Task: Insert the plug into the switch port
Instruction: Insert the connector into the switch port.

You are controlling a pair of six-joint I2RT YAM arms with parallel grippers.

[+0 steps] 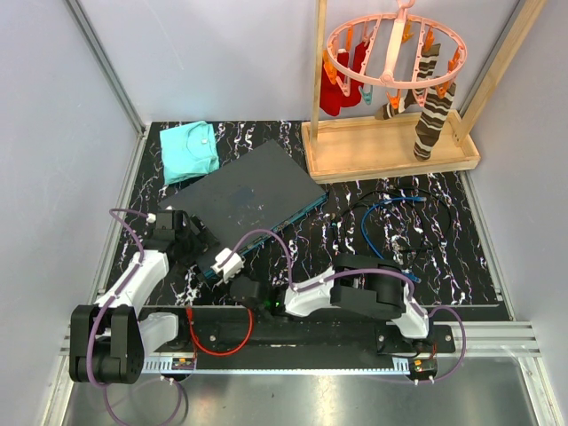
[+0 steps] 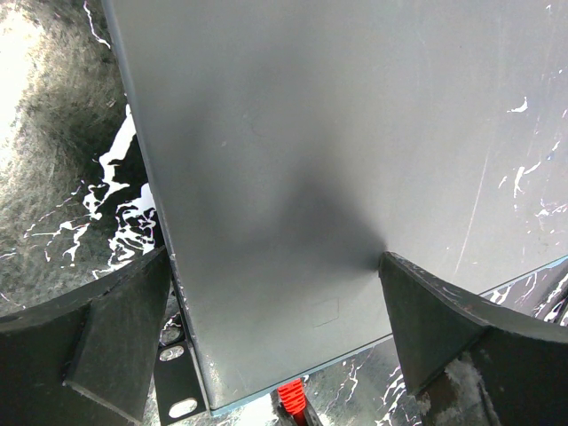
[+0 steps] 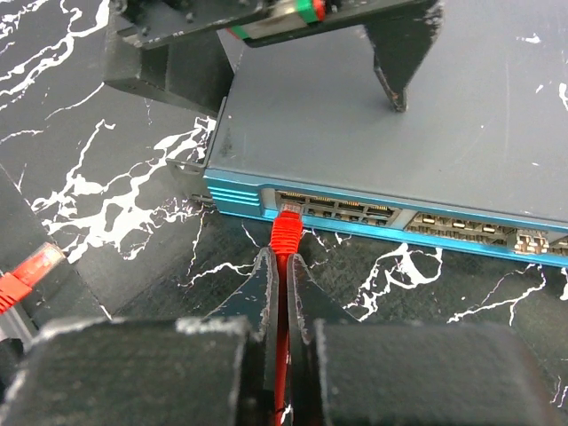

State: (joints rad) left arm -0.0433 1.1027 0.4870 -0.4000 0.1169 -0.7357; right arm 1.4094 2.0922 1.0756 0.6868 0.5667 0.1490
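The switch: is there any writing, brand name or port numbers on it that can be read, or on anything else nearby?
No text is readable anywhere.
The switch has a blank top with only a faint square outline, no letters.
The sockets on its teal edge: any port markings are too small and blurred.
The red plug: no markings visible.
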